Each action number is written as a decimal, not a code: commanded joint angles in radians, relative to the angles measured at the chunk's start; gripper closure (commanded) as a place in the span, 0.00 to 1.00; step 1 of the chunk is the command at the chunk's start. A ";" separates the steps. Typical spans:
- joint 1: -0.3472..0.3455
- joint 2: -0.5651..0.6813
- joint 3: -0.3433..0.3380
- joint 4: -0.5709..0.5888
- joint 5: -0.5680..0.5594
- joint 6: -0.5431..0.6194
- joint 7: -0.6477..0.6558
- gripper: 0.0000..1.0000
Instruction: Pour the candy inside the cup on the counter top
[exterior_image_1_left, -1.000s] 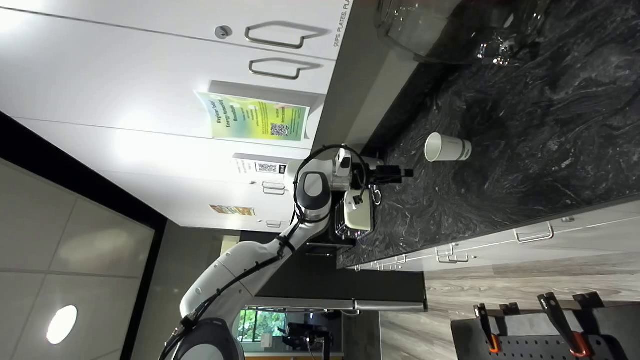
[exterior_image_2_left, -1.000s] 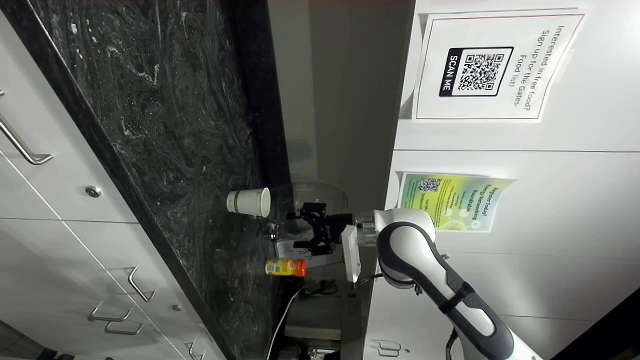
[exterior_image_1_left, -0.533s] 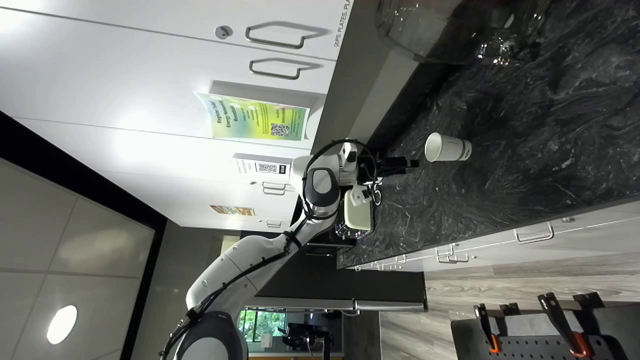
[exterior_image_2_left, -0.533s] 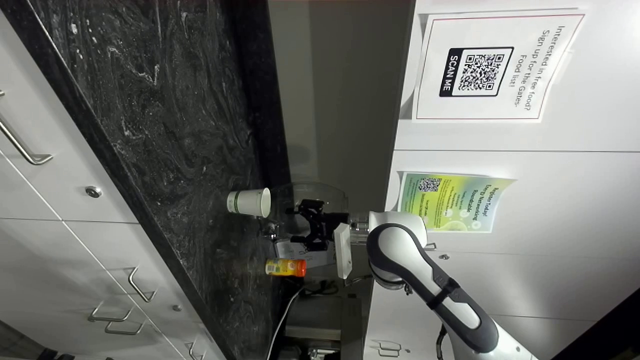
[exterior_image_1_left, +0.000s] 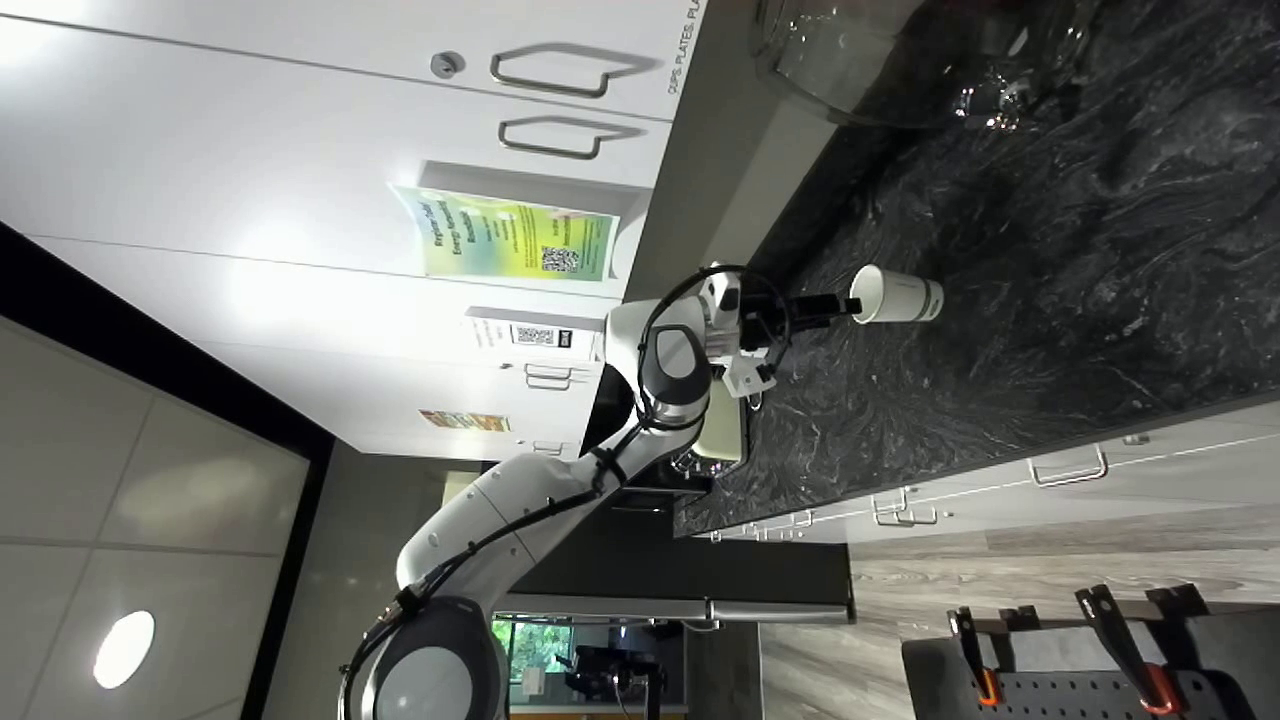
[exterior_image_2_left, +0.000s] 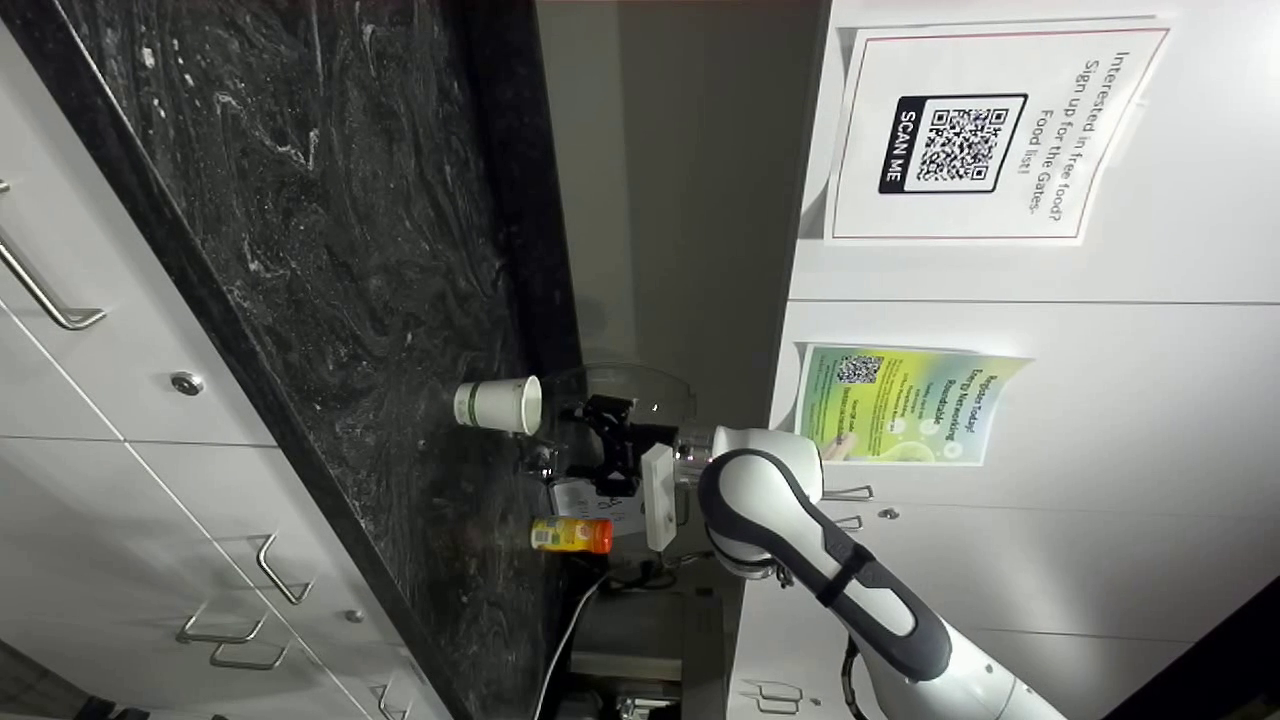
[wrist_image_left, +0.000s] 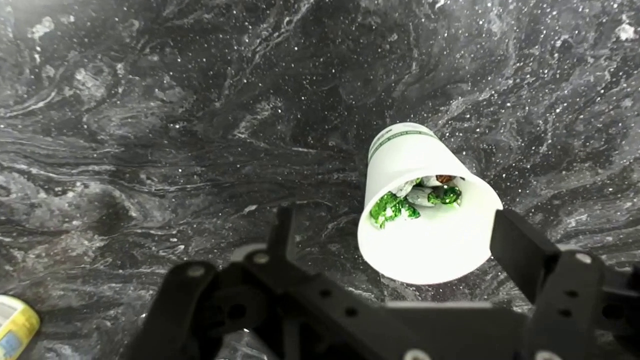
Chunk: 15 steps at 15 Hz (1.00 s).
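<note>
The white paper cup (exterior_image_1_left: 905, 297) stands upright on the black marbled counter top (exterior_image_1_left: 1100, 320); it also shows in an exterior view (exterior_image_2_left: 495, 404) and the wrist view (wrist_image_left: 402, 157). Its open mouth faces my gripper. The candy (wrist_image_left: 395, 206) lies inside at the bottom, shiny green and whitish pieces with a bit of brown; it is hidden in both exterior views. My gripper (wrist_image_left: 392, 217) is open and empty just above the cup's rim, shown in both exterior views (exterior_image_1_left: 850, 305) (exterior_image_2_left: 570, 442). In the wrist view the right finger overlaps the rim; the left finger is farther from it.
A large clear container (exterior_image_1_left: 850, 60) stands on the counter. A yellow bottle with an orange cap (exterior_image_2_left: 570, 535) and a white sheet (exterior_image_2_left: 625, 508) are near the gripper. A pale toaster-like appliance (exterior_image_1_left: 720, 430) stands behind the arm. Cabinets (exterior_image_1_left: 300, 150) hang above.
My gripper has come down toward the counter and closer to the cup's mouth, staying open. The cup has not moved.
</note>
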 joint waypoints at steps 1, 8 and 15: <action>0.020 0.030 -0.035 0.007 -0.009 0.051 0.009 0.00; 0.024 0.102 -0.056 0.029 0.031 0.127 -0.008 0.00; 0.052 0.170 -0.101 0.079 0.027 0.148 0.026 0.00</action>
